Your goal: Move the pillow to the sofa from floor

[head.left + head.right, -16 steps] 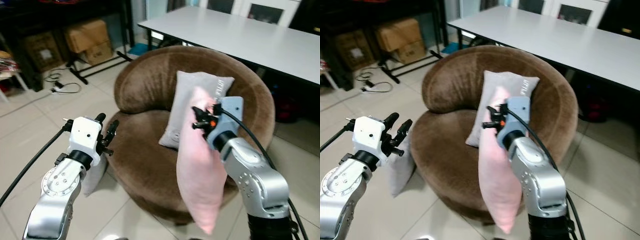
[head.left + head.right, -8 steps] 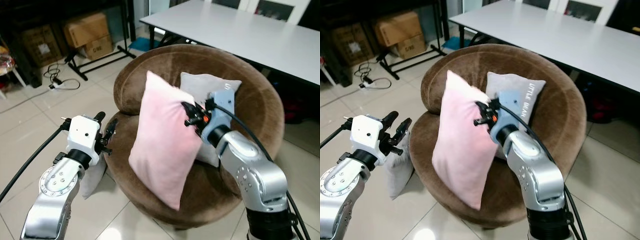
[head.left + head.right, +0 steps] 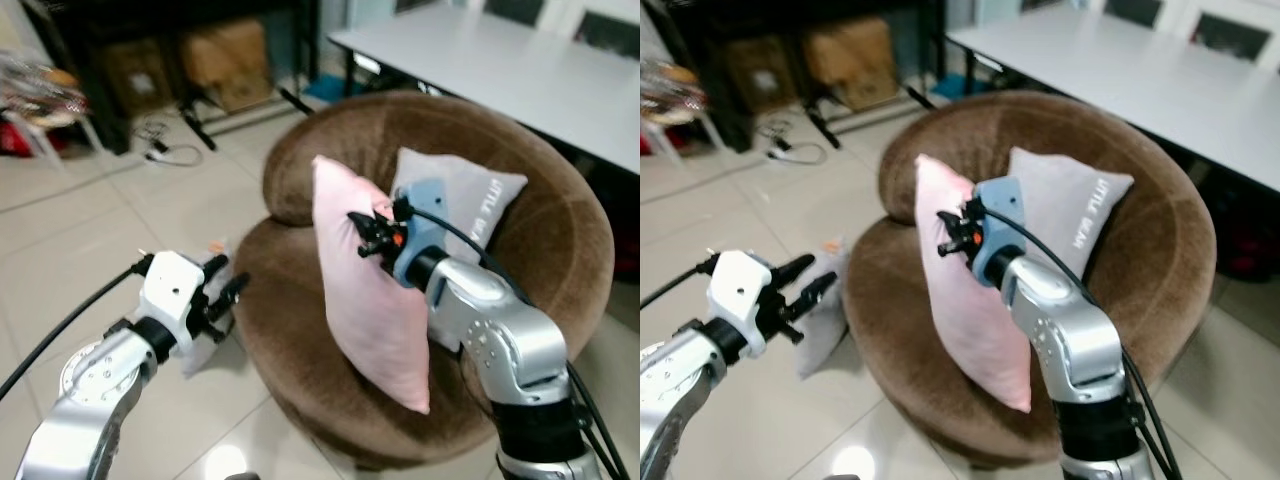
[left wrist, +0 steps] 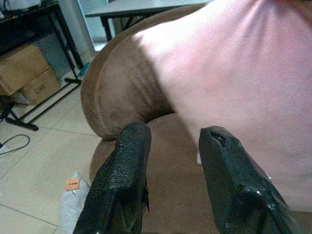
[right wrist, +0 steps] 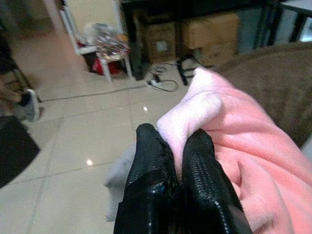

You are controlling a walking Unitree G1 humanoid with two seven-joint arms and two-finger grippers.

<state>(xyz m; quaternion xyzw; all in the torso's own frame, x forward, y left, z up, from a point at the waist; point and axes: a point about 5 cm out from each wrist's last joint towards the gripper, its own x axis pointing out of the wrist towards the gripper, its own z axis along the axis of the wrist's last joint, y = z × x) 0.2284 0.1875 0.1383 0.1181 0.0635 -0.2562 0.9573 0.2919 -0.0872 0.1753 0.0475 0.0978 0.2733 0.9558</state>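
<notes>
Currently we are in the placing step: our right gripper pinches a fold of the pink pillow, which hangs over the brown sofa seat beside a grey pillow. Next, lower and release. Our left gripper waits, fingers parted, holding nothing.

Silver jointed arms, black cables, black-fingered right pincer, white left wrist housing.
</notes>
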